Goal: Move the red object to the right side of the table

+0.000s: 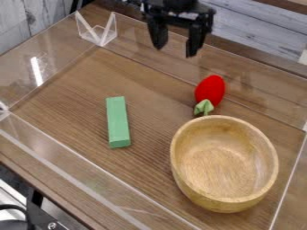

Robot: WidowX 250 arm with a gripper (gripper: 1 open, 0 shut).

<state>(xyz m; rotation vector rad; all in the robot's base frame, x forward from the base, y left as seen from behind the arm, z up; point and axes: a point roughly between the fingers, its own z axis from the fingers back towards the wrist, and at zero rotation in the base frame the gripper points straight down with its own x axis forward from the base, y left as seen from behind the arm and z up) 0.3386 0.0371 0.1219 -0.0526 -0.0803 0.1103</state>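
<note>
Gripper: the gripper hangs high over the far edge of the tabletop, pointing down, its two dark fingers spread wide apart, and there's nothing at all between them.
Arm: black, coming in from the top of the picture; only its lowest part shows.
Red object: the red object lies on the tabletop toward the right side, tipped over with its red body pointing to the far edge and its small green stem end toward the near edge. It is clear of the gripper, sitting well below it and off to the right in the view.
Bowl: a round light wooden bowl sits by the near right corner, upright and with nothing inside that I can see. The green tip of the red object lies just beside its far rim; whether they touch is hard to tell.
Green block: a long green block lies flat near the middle of the tabletop, left of the bowl and well apart from the red object.
Tabletop: brown wood grain, ringed by low clear walls.
Far left corner: a small clear folded stand sits there.
</note>
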